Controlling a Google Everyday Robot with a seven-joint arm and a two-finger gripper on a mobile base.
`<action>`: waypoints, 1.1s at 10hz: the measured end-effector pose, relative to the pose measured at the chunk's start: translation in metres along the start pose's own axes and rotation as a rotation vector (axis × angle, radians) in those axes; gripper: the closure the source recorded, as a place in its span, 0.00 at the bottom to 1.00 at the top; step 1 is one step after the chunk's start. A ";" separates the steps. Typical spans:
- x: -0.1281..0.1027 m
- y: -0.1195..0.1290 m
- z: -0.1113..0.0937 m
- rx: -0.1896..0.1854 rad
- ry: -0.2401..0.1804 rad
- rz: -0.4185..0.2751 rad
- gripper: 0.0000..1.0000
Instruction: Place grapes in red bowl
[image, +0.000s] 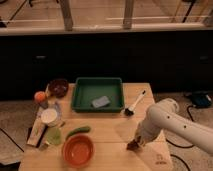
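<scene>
The grapes (131, 146) are a small dark reddish bunch held in my gripper above the wooden table (110, 131) near its front right. My gripper (136, 141) at the end of the white arm (165, 120) is closed on the grapes and covers part of them. The red bowl (78, 150) is large, orange-red and stands at the table's front left, well to the left of the grapes. Nothing shows inside it.
A green tray (97, 85) holding a grey sponge (101, 101) stands at the back. A black-headed brush (135, 103) lies right of it. A small green cucumber (77, 131), a green cup (53, 135), a white cup (49, 116), a maroon bowl (58, 87) and an orange (40, 96) are on the left.
</scene>
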 end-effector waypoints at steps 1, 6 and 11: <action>-0.002 -0.001 -0.002 0.001 0.002 -0.005 0.97; -0.042 -0.017 -0.019 -0.010 0.026 -0.089 0.97; -0.072 -0.031 -0.034 -0.026 0.044 -0.162 0.97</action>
